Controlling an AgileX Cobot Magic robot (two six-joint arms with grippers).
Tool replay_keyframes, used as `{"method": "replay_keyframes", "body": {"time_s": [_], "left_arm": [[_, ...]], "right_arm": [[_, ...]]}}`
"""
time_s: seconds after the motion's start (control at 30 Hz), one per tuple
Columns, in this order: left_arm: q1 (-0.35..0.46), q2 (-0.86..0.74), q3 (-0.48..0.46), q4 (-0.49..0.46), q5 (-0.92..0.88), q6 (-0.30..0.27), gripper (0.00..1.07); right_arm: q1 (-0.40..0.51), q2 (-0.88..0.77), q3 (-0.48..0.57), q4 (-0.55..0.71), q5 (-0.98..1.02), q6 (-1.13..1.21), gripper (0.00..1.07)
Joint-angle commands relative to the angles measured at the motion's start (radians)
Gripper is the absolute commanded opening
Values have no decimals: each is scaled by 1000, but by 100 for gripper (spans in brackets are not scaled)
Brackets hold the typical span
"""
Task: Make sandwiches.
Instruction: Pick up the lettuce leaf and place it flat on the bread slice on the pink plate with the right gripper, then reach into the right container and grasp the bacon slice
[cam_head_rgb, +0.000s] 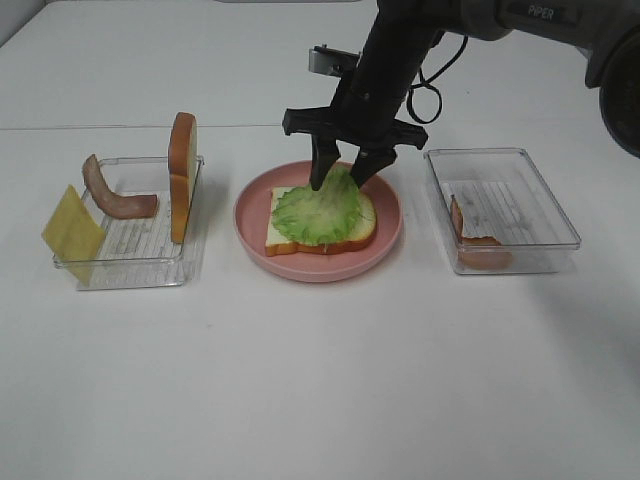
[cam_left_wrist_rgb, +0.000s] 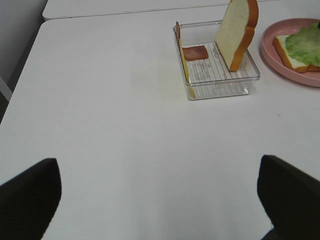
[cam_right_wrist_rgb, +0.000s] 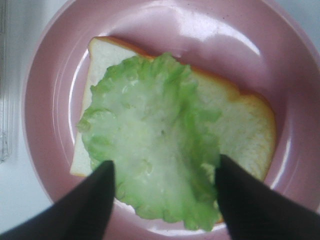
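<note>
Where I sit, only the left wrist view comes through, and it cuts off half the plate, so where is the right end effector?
Observer: The right end effector hangs low over the pink plate, at the edge of the lettuce farther from the high camera.
Operator: Is it gripping the leaf?
Observer: No. Its jaws stand open, and the lettuce lies flat on the bread slice between the fingertips.
Operator: Anything beyond the plate?
Observer: A second clear container, with a brown-red piece lying in it.
</note>
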Motion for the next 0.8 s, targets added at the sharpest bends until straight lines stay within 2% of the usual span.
{"method": "replay_keyframes", "body": {"time_s": [0.03,0.07,0.47,0.53,0.6,0.8], "left_arm": [[0,-16,-2,-6,-4,0,102],[0,-16,-2,-6,-4,0,102],[0,-16,-2,-5,-4,0,102],[0,-16,-2,-5,-4,0,102],[0,-16,-2,-5,-4,0,102],[0,-16,-2,-5,-4,0,102]], "right_arm": [[-2,-2,-3,-3,13,-33,86],[0,-13,-3,4,40,-49,93],[0,-126,-3,-46,117,-8,93],[0,-143,-3,-67,156,6,93],[-1,-172,5,-156,196,58,93],[-14,-210,27,-164,196,78,93]]}}
